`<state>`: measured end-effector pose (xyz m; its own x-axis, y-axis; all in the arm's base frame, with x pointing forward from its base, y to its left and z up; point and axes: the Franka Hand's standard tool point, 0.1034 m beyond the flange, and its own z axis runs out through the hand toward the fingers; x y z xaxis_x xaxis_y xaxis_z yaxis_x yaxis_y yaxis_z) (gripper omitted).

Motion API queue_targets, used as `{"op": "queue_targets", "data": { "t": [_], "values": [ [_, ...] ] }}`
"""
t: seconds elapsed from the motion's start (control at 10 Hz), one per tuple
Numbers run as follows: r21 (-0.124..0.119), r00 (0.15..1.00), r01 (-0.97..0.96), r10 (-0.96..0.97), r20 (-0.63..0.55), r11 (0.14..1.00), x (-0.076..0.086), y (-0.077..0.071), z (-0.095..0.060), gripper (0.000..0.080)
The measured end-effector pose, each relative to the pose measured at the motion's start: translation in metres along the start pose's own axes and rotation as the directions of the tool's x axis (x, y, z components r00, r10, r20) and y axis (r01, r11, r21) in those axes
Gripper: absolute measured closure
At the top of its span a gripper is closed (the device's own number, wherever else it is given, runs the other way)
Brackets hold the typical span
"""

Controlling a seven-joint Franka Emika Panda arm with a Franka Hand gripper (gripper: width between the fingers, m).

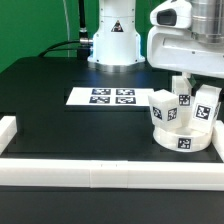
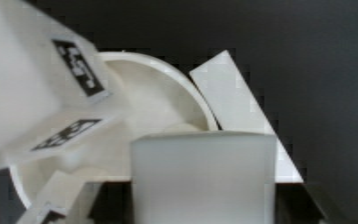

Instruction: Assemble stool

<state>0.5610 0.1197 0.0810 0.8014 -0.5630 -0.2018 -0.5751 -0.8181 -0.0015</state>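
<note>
The white round stool seat [image 1: 181,137] lies on the black table at the exterior view's right, with three tagged white legs standing up from it. My gripper [image 1: 184,86] hangs straight above the seat and is shut on the right leg [image 1: 184,99]. The other legs stand to its left [image 1: 160,106]. In the wrist view the held leg [image 2: 202,178] fills the space between my jaws [image 2: 202,205] as a blurred white block. My fingers show on both sides of it. A tagged leg [image 2: 43,90] and the seat's curved rim [image 2: 155,72] lie beyond it.
The marker board [image 1: 110,97] lies flat in the middle of the table. White border rails run along the front edge [image 1: 100,172] and the left edge [image 1: 8,132]. The arm's white base [image 1: 112,40] stands at the back.
</note>
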Motion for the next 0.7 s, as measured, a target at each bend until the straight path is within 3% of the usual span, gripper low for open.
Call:
{"op": "queue_targets", "data": {
  "t": [0.3, 0.5, 0.7],
  "values": [
    [0.008, 0.978, -0.208, 0.208, 0.013, 0.978, -0.0036, -0.0035, 0.0008, 0.0459],
    [0.054, 0.924, -0.383, 0.382, 0.028, 0.922, -0.0030, -0.0061, 0.0010, 0.0459],
    [0.062, 0.868, -0.497, 0.495, 0.039, 0.866, -0.0052, -0.0070, 0.0009, 0.0459]
  ]
}}
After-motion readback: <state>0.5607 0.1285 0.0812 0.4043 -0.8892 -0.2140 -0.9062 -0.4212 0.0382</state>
